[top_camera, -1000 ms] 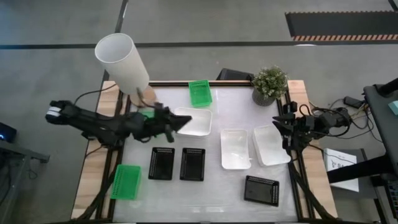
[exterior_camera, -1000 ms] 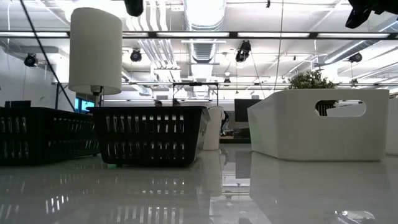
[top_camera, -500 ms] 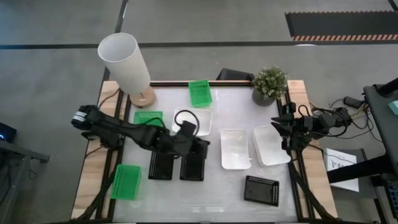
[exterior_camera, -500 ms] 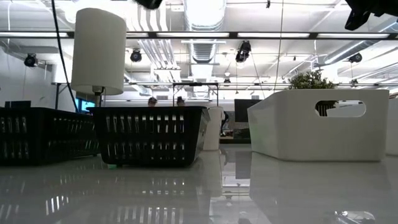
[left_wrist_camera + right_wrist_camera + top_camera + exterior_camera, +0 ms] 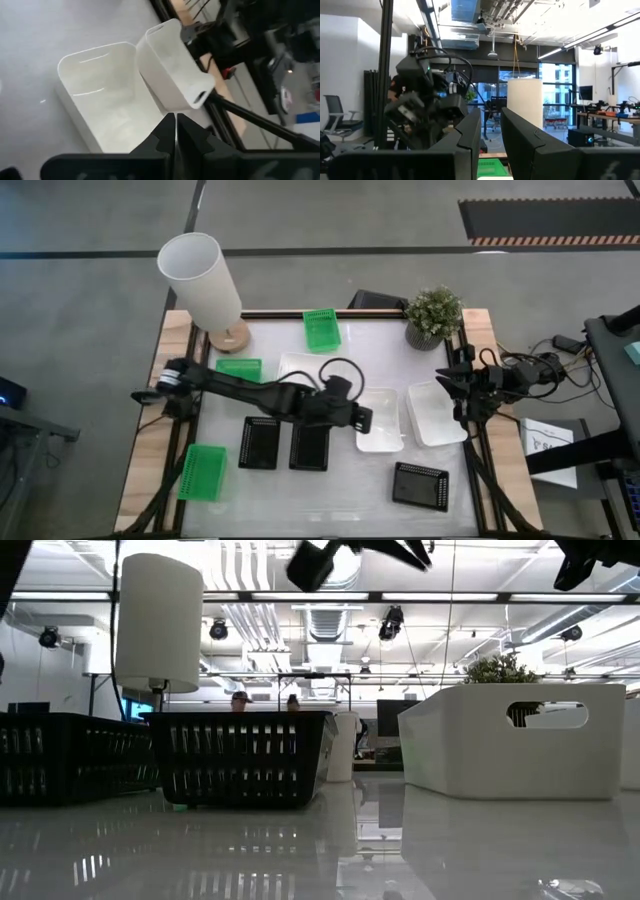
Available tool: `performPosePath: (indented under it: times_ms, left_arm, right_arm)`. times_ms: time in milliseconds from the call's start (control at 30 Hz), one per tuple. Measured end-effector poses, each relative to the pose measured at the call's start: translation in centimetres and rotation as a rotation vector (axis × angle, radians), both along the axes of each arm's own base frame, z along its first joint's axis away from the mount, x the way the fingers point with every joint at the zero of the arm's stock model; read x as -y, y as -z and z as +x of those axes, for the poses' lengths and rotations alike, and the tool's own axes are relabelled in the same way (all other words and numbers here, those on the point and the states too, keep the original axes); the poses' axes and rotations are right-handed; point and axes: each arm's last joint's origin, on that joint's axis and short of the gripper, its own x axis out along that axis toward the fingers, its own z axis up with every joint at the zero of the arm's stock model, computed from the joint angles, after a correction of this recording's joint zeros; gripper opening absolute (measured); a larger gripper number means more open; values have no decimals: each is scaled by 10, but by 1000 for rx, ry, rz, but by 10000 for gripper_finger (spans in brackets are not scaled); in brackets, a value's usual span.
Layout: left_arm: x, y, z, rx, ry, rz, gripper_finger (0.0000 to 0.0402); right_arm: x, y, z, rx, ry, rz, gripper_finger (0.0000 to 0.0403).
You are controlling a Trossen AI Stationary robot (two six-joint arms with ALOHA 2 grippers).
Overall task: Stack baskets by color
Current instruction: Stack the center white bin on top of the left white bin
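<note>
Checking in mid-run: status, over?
Left gripper shut, empty, over the middle white basket. Right gripper parked at table edge. Nothing stacked yet; nothing in the way.

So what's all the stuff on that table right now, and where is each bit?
green baskets: three, bright green; one at the far edge, one near the lamp, one at the near left corner.
black baskets: three, black mesh; two side by side near the middle, one near right.
white baskets: three, white; one mid-table behind the left arm, two side by side on the right.
lamp: one, white shade; far left corner.
potted plant: one, green; far right corner.
left gripper: shut, empty, over the middle white basket.
right gripper: waiting at the right edge.
</note>
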Motion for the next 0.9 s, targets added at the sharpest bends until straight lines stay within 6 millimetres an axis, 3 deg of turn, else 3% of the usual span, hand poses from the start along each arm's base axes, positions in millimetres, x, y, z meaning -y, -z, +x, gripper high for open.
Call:
performPosePath:
  times_ms: [133,233,500,767,900]
  left_arm:
    - [-6,16,17,-59,1,37,0]
    - [-8,40,28,-140,-6,69,0]
    - [-20,85,44,-240,-76,63,0]
    - [-34,67,40,-225,32,-47,4]
    - [-38,63,39,-222,85,-108,40]
  right_arm:
    - [0,-1,0,-1,12,-28,68]
    - [1,-6,-3,15,13,-22,68]
    - [1,-8,-3,-17,16,-43,68]
    - [1,-7,-3,-19,16,-44,68]
    - [1,-7,-3,-17,17,-45,68]
